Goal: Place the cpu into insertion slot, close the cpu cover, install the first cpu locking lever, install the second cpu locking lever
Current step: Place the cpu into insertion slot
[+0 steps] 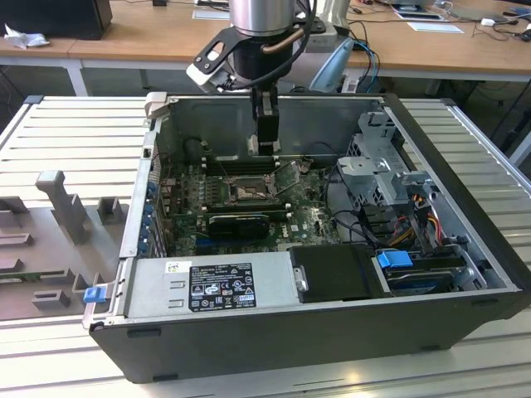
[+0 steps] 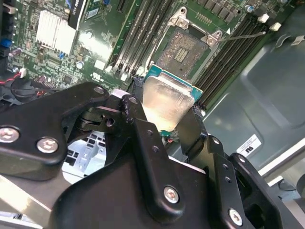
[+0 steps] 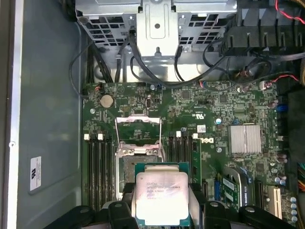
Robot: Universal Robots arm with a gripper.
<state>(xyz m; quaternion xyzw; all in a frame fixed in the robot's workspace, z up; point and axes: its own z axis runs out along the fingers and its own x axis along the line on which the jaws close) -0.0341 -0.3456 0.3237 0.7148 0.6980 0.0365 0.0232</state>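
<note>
My gripper (image 1: pixel 264 143) hangs inside the open computer case, above the motherboard, shut on the cpu (image 3: pixel 161 196). In both wrist views the chip's dull silver top (image 2: pixel 167 102) sits between two black fingers (image 2: pixel 136 114). The insertion slot (image 2: pixel 183 50) lies just beyond the chip, with its tan pin field uncovered. In the first wrist view the chip hides part of the insertion slot (image 3: pixel 125 174). The cpu cover (image 3: pixel 138 126), a silvery frame, stands swung open at the socket's far edge. A thin wire lever (image 2: pixel 248 35) juts out beside the socket.
Long black memory slots (image 3: pixel 97 167) flank the socket. A black card (image 1: pixel 239 224) lies in front of it, then the power supply (image 1: pixel 211 286). The drive cage (image 1: pixel 382 166) and cables fill the exterior view's right. Case walls (image 1: pixel 141 207) enclose everything. Grey fixtures (image 1: pixel 62 207) stand outside.
</note>
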